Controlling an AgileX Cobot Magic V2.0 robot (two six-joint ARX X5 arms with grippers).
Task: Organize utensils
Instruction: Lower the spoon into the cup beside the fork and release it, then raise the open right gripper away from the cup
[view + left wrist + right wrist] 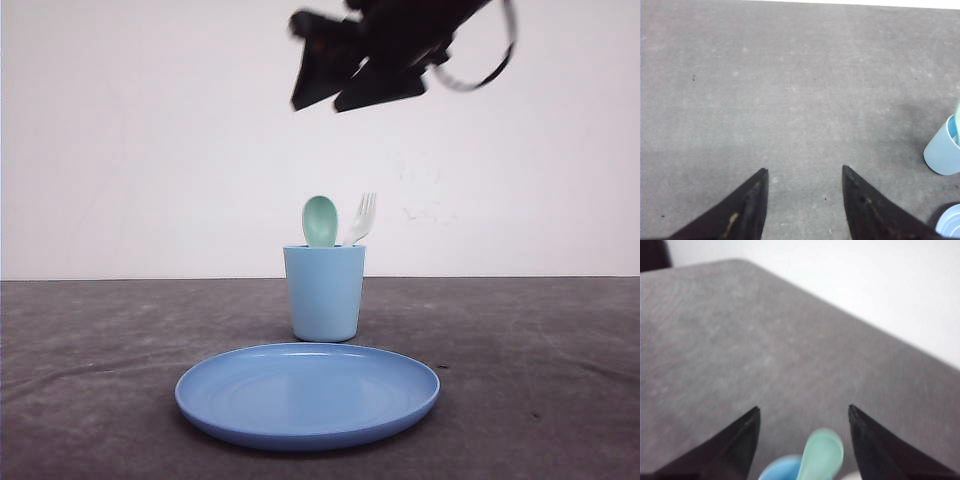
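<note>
Already your spoon [320, 220] and fork [361, 220] stand upright in the light blue cup [324, 293], spoon bowl and tines poking above the rim, the fork on the right of the spoon in the front view. That cup sits on the table [540, 380] just behind the blue plate [307, 393].

Your right gripper [804, 412] hangs high above the cup, spread wide and holding nothing; through its wrist camera the spoon bowl lies between the fingertips and below them. Your left gripper [805, 172] is likewise wide open and empty, over bare table with the cup off to one side of it.

Judge the risks from that. If you bring the right gripper straight down, a fingertip could strike the spoon bowl or the cup rim. The cup looks light and carries two tall utensils, so a sideways knock could tip it toward the plate and spill both. Closing on the spoon while the fork leans close beside it may drag the fork along or lever the cup over. Sweeping the left gripper toward the cup at table height risks shoving it.
</note>
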